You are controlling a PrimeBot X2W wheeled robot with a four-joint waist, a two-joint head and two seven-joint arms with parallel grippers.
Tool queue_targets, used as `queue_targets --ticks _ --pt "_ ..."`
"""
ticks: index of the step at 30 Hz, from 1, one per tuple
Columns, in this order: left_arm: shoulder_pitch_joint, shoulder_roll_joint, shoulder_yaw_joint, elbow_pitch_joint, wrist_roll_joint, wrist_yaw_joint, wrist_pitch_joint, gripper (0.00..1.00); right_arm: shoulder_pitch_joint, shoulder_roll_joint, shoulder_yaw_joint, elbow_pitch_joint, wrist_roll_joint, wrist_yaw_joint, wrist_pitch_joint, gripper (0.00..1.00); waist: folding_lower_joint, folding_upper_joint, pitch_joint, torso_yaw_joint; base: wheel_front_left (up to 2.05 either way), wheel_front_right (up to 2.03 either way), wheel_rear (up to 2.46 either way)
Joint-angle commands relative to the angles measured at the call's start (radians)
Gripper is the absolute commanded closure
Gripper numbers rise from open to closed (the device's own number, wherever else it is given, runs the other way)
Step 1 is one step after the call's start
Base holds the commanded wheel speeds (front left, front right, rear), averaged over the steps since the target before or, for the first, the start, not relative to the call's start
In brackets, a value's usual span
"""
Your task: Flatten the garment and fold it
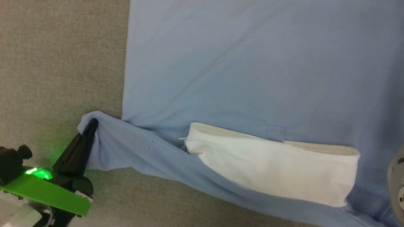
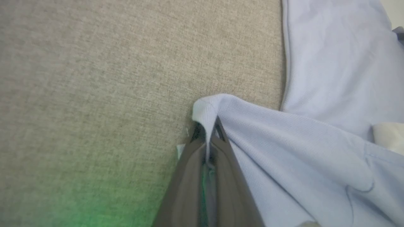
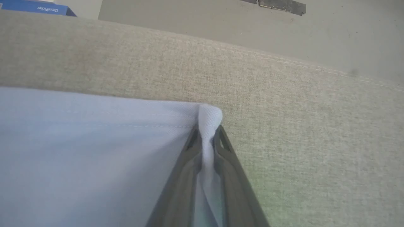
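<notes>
Pinching shirt [image 1: 252, 63] sleeve tip in closed left gripper [image 2: 206, 134], another corner in closed right gripper [image 3: 209, 135]; probably to pull wrinkles flat against grey mat [image 1: 63, 63] before folding.

A blue box [image 3: 34, 7] at the far edge bears white lettering reading "OmniPicker".

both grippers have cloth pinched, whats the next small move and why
Probably draw the left gripper outward, away from the white collar, while the right gripper holds its corner. Both are shut on the garment, and the sleeve lies bunched and creased, so a gentle pull should flatten it.
</notes>
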Motion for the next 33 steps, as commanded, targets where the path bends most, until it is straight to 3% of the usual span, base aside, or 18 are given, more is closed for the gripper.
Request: queue_targets --ticks 1,8,14,22,28,33 --pt "0.011 0.006 -0.011 0.067 -0.003 0.028 0.024 1.00 0.052 0.000 -0.008 0.017 0.006 -0.001 0.013 1.00 0.0000 0.0038 -0.031 -0.011 0.00 0.00 0.00" --pt "-0.004 0.011 -0.027 0.091 0.013 0.039 0.038 1.00 0.072 -0.013 -0.024 -0.029 0.065 -0.001 -0.079 1.00 0.0000 0.0038 -0.177 -0.059 0.00 0.00 0.00" --pt "-0.002 0.005 -0.054 0.109 0.032 0.073 0.065 1.00 0.165 -0.089 -0.014 -0.057 0.167 -0.001 -0.131 1.00 0.0000 0.0038 -0.348 -0.129 0.00 0.00 0.00" --pt "0.029 -0.018 -0.100 0.120 0.052 0.132 0.102 1.00 0.480 -0.194 -0.013 -0.154 0.370 -0.001 -0.179 1.00 0.0000 0.0038 -0.524 -0.229 0.00 0.00 0.00" --pt "0.050 -0.038 -0.120 0.134 0.057 0.164 0.112 1.00 0.796 -0.123 -0.028 -0.252 0.435 -0.001 -0.230 1.00 0.0000 0.0038 -0.594 -0.280 0.00 0.00 0.00" --pt "0.061 -0.052 -0.136 0.150 0.055 0.172 0.115 1.00 1.030 -0.038 -0.013 -0.241 0.458 -0.001 -0.289 1.00 0.0000 0.0038 -0.616 -0.290 0.00 0.00 0.00"
